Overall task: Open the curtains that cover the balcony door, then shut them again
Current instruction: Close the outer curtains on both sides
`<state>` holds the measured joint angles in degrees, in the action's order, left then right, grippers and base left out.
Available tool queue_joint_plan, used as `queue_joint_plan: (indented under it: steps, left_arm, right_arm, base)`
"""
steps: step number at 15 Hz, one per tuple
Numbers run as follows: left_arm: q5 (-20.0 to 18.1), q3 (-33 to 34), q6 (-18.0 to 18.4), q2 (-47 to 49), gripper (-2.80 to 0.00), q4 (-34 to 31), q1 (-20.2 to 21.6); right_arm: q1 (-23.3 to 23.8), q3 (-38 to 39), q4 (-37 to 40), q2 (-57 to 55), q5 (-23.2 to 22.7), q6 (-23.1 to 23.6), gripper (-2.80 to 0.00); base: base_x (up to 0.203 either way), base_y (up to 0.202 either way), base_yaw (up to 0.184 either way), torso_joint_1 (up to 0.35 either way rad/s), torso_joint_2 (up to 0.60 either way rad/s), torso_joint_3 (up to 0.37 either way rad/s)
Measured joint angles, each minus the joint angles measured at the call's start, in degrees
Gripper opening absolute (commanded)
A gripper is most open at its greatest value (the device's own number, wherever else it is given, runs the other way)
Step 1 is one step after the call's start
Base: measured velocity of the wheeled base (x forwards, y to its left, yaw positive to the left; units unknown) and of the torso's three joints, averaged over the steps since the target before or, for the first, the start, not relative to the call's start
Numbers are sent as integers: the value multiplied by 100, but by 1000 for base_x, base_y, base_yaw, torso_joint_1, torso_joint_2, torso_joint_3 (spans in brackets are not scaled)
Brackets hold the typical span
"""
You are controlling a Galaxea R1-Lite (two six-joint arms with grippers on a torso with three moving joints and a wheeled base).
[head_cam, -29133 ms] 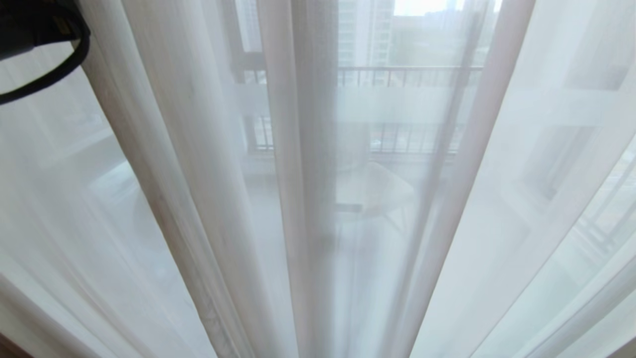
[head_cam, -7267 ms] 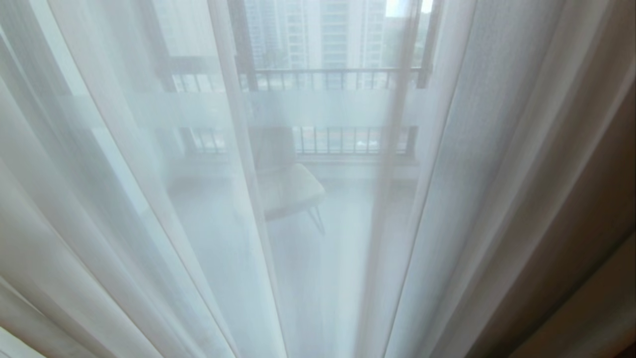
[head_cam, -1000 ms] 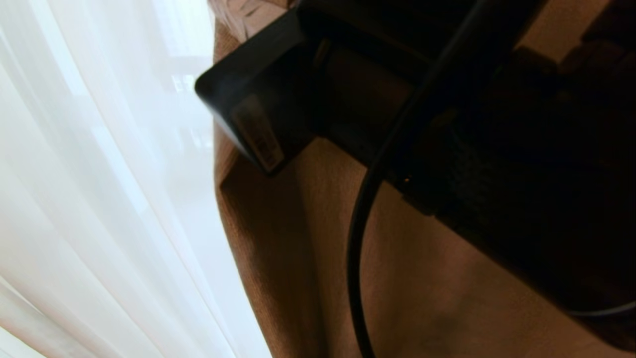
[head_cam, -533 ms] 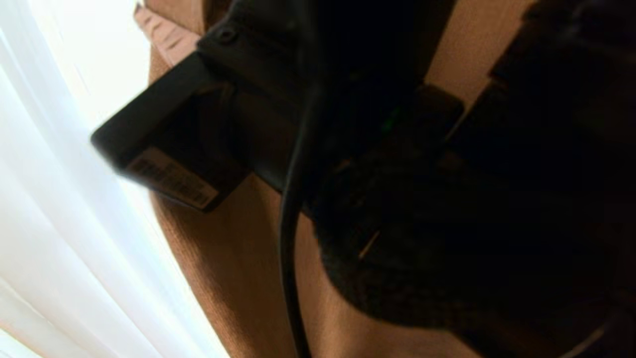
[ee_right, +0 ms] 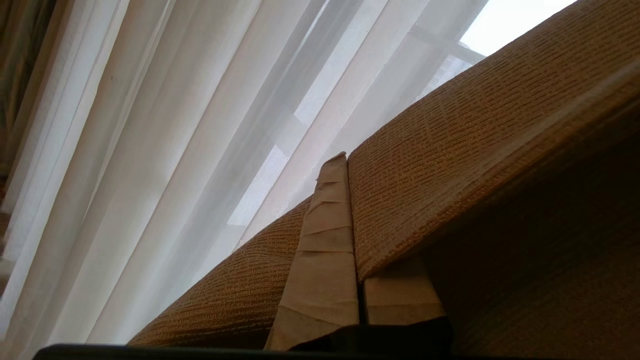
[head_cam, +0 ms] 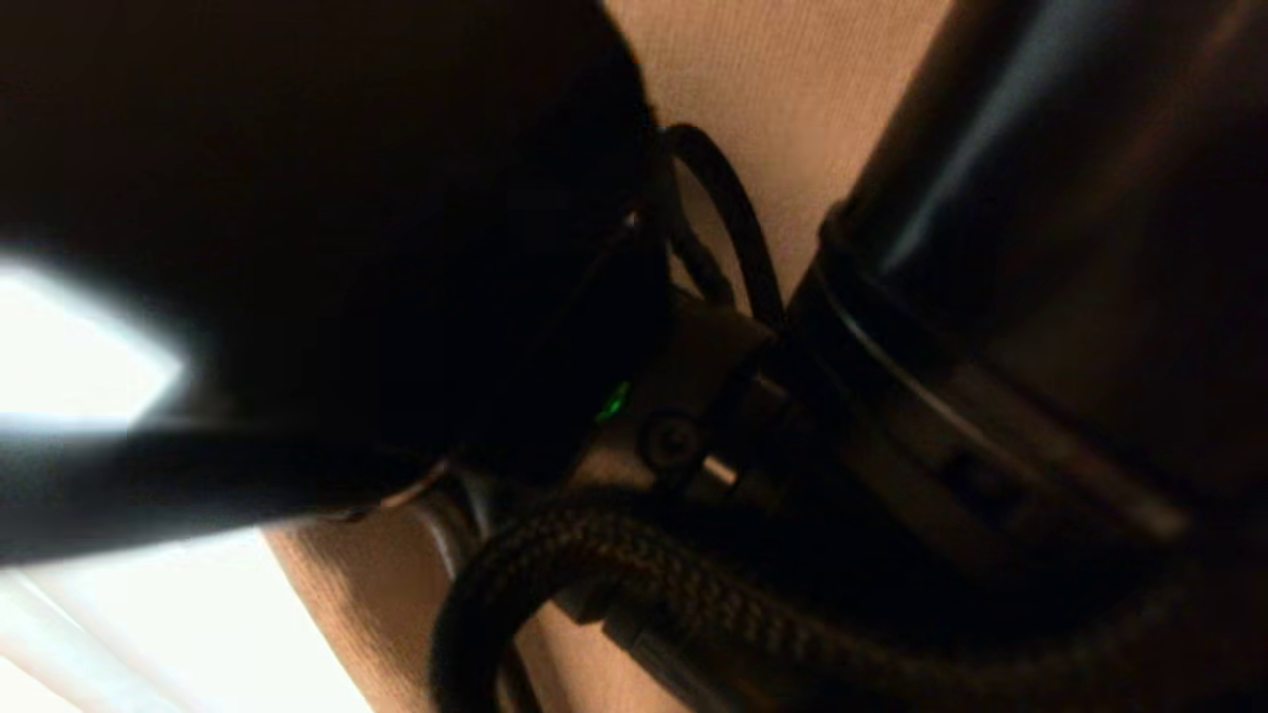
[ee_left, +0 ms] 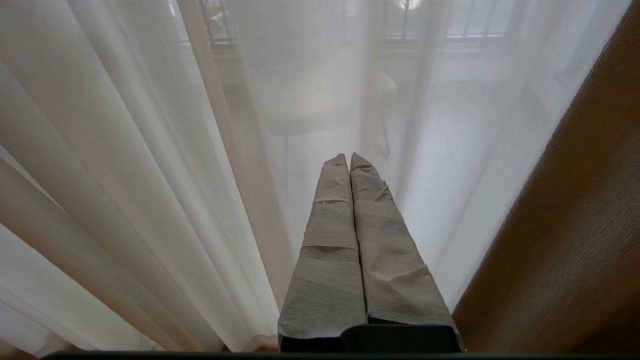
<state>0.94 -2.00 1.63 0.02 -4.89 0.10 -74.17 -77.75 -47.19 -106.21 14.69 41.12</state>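
Starting on your left side, you have the left tool (ee_left: 349, 160) parked with its two tape-wrapped fingers pressed flat together and nothing between them; it points at the white sheers (ee_left: 150, 165), which hang in loose pleats just ahead of its tips, apart from them. Through that thin cloth you can make out the balcony door (ee_left: 430, 45) only as pale glass with a dark railing beyond, so the door lies ahead of the tool, behind the sheer layer. Off to one side of the same tool the edge of the thick woven panel (ee_left: 575, 240) comes in, not touching the fingers. Moving across to the head view, the right arm (head_cam: 991, 327) fills almost everything with its dark casing and braided cable (head_cam: 634, 564), so it tells you little about the cloth. On your right side, the right tool (ee_right: 350, 165) is clamped on the brown-beige opaque panel (ee_right: 450, 165): a fold of the weave runs between the fingers and drapes over one of them, with the sheers (ee_right: 200, 125) hanging beyond the tips. I judge this panel to be heavy, soft and coarse enough not to slip easily, though it will drag on its rail, so pull it steadily rather than jerk it. Your hold near the leading edge looks sensible; a deeper bite on a doubled fold would be safer. The sheers are light and may get swept along.
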Motion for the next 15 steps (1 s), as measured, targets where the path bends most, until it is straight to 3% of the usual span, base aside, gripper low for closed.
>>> queue_joint_plan:
  steps: [7, 15]
  left_arm:
    - [0, -1, 3, 0, -280, 2, 1]
    - [0, -1, 4, 0, -280, 2, 1]
  right_arm:
    - [39, -71, 48, 30, 5, -82, -280]
    - [378, -389, 324, 121, 0, -504, -280]
  base:
    - [0, 0, 0, 0, 0, 0]
    - [0, 0, 0, 0, 0, 0]
